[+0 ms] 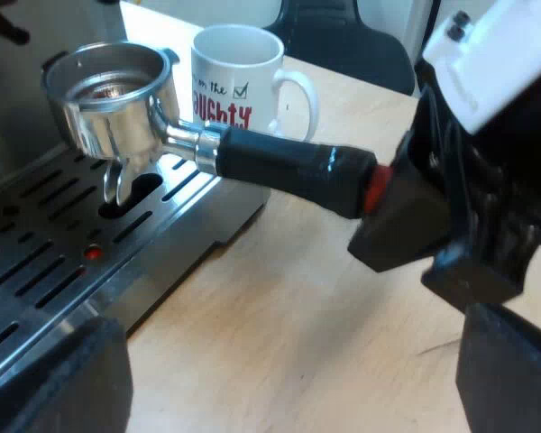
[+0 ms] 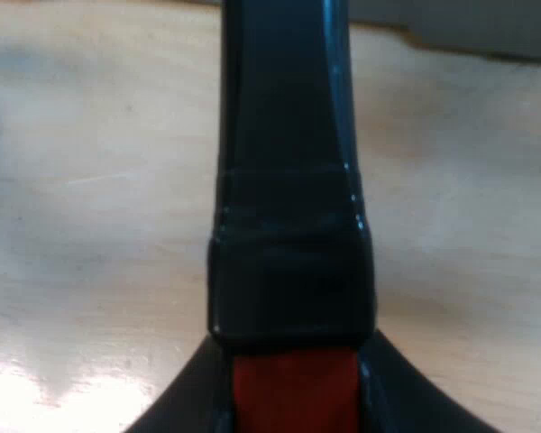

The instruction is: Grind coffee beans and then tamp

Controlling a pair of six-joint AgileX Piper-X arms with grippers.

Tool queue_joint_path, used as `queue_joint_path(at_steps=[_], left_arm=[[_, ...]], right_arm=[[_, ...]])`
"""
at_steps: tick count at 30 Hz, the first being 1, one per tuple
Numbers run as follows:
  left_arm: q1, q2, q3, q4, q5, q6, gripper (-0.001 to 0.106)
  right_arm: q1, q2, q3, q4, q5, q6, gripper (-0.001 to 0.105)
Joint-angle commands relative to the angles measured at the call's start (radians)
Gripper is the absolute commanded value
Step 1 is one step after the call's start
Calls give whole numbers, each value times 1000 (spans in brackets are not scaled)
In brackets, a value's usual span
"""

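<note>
Shiny metal holder, cup upward, over drip tray, dark handle red-tipped.

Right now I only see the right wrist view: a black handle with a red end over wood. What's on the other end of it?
Observer: A round metal cup. It's the holder, and your right gripper grips its red end.
Operator: Where is the cup part?
Observer: Over the slotted metal tray of the coffee machine. I can't tell if its spouts touch the tray.
Operator: Is anything close by?
Observer: A white mug with red letters stands upright on the wooden table, beside the machine, just past the holder's cup.
</note>
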Motion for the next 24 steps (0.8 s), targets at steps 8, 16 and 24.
queue_joint_path(at_steps=[8, 16, 24], left_arm=[[-7, -150, -5, 129, 12, -1, 85], [-7, -245, -5, 212, 12, -1, 85], [-7, -278, -5, 286, 12, -1, 85]], right_arm=[[4, -113, -8, 10, 69, -78, 0], [4, -167, -8, 10, 38, -138, 0], [43, -173, 1, 7, 5, -198, 0]])
